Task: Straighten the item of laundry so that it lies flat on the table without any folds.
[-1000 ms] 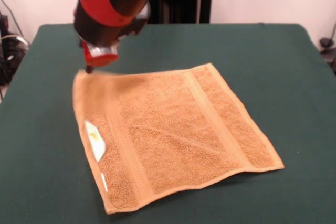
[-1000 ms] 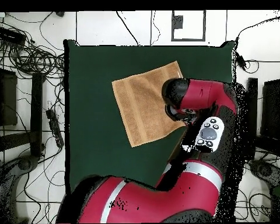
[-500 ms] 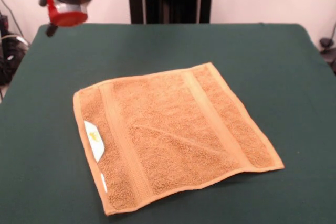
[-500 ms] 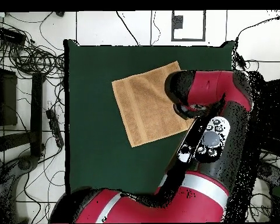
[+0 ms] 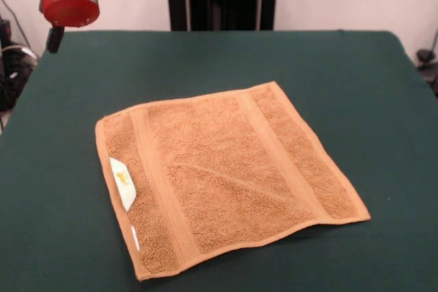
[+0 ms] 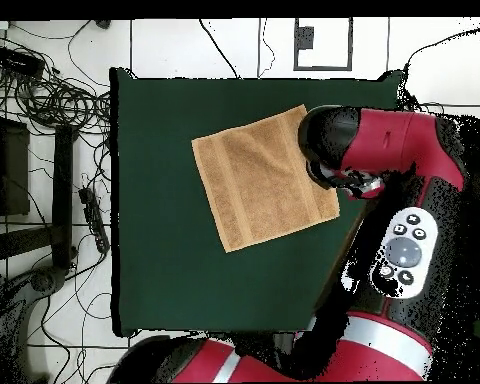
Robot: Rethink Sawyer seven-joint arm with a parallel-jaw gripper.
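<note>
Towel (image 5: pixel 222 179) spread on the table (image 5: pixel 356 73), centre-front in front view; gripper (image 5: pixel 53 37) above table's left side

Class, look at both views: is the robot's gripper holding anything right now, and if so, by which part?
Nothing is held. The gripper hangs above the table's left side in the front view, apart from the towel, which lies spread flat on the table by itself.

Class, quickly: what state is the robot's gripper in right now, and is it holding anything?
Gripper: raised off the orange-tan terry-cloth towel, holding nothing; open or shut cannot be told.
</note>
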